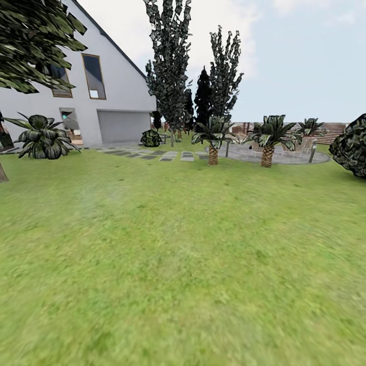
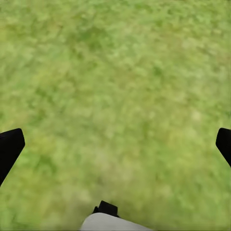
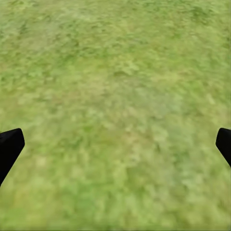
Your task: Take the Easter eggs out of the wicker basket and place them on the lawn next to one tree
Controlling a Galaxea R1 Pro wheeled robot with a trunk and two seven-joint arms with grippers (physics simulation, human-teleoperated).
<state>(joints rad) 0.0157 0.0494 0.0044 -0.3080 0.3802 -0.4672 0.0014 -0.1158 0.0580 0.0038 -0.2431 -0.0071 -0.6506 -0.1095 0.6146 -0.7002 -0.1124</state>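
Right beneath me, my left gripper (image 2: pixel 115 144) hangs over bare grass with its two black fingertips (image 2: pixel 9 147) spread wide to the picture's edges, nothing between them; a pale grey bit of my own body (image 2: pixel 113 222) shows under it in the left wrist view. My right gripper (image 3: pixel 115 144) is the same, fingertips (image 3: pixel 9 147) far apart and empty, over the same mottled green turf. From my head camera, the lawn (image 1: pixel 183 264) stretches out wide ahead of me in lighter and darker patches. Farther on, at the left edge, a trunk base (image 1: pixel 2 173) meets the grass under a dark jagged crown (image 1: pixel 35 40), and near it sits a low leafy bush (image 1: pixel 43 136). Beyond that stands the white house (image 1: pixel 112 96) with its grey garage door (image 1: pixel 123 126) and a row of stepping stones (image 1: pixel 152 153) leading across. Two small palms (image 1: pixel 213 137) with scaly trunks stand at the rim of a grey paved circle (image 1: pixel 284 156), and a dark bush (image 1: pixel 351 145) bulges in at the right edge. Tall thin dark trees (image 1: pixel 170 66) rise behind, with a brown slatted fence (image 1: pixel 333 131) farthest off under a pale sky. The eggs and the basket lie somewhere outside what I can see.
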